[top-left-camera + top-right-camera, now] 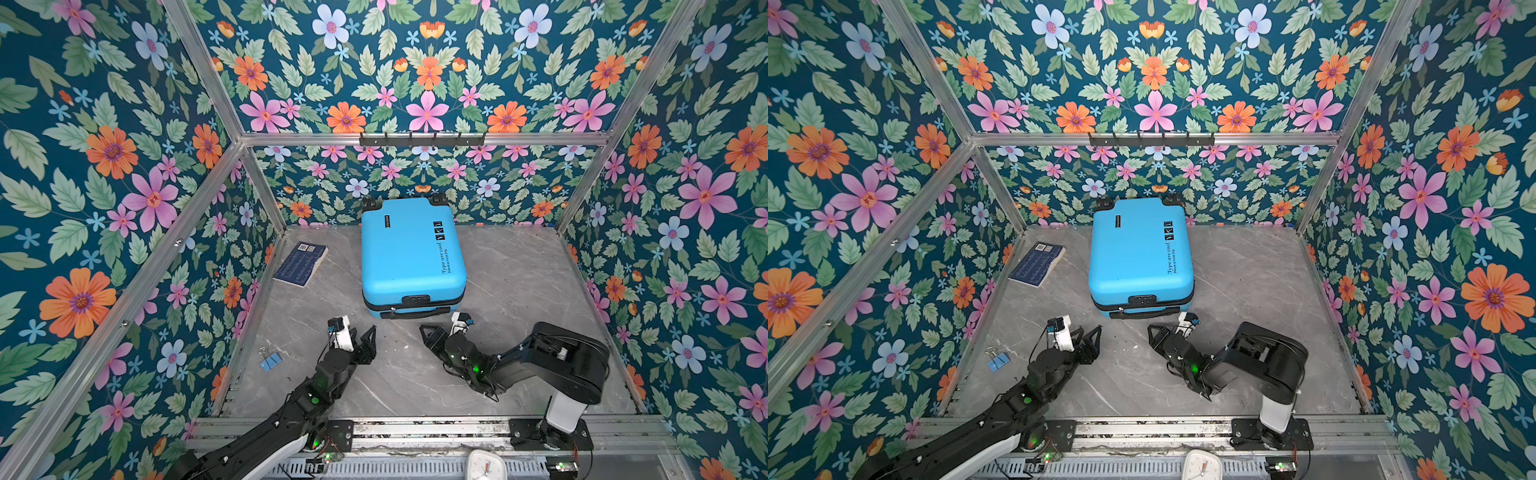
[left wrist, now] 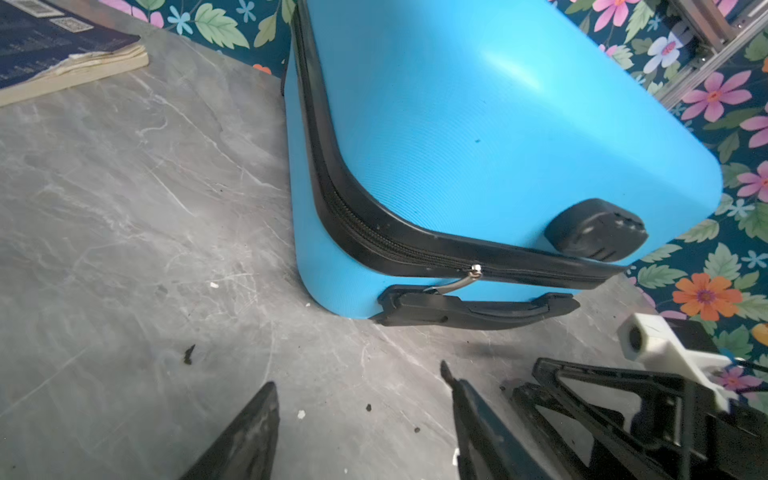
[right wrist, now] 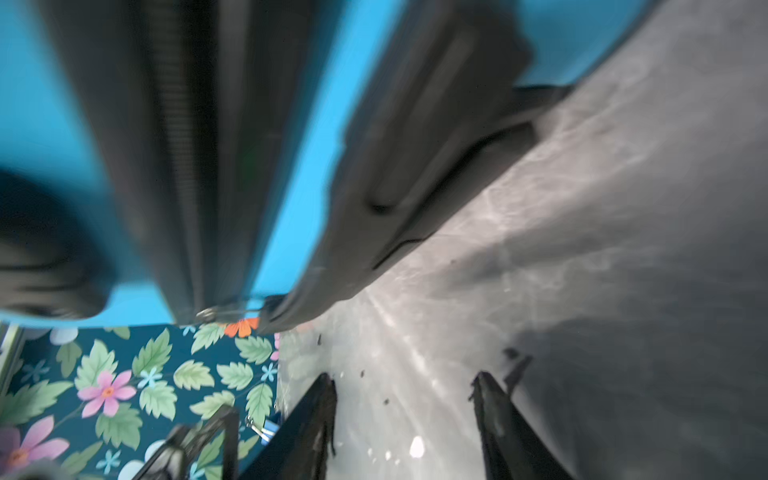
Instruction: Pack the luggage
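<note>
- The luggage (image 1: 411, 253) is lying flat and zipped shut in the middle of the counter (image 1: 519, 291), its wheels pointing at the back wall and its handle end facing the arms.
- Its shell is looking hard, smooth and rounded, so I am judging it stiff and slippery: a pincer would likely be sliding off the bare shell rather than biting it. Its weight I cannot tell. Being bulky, it is probably not shifting easily when pushed.
- The best holds are showing on the near edge: the small metal zip pull (image 2: 473, 275) on the black zip band, and the black handle (image 2: 473, 309) just beside it, nearer the counter. The pull is thin and loose, calling for a fine pinch, and the luggage may be needing a brace during unzipping.
- The left pincer (image 2: 359, 378) is hovering near that edge, jaws parted, grasping nothing.
- The right pincer (image 3: 403, 377) is likewise hanging released and empty, close to the handle.
- A book (image 1: 301, 264) and a blue clip (image 1: 270, 360) are lying to the left, apart from the luggage.
</note>
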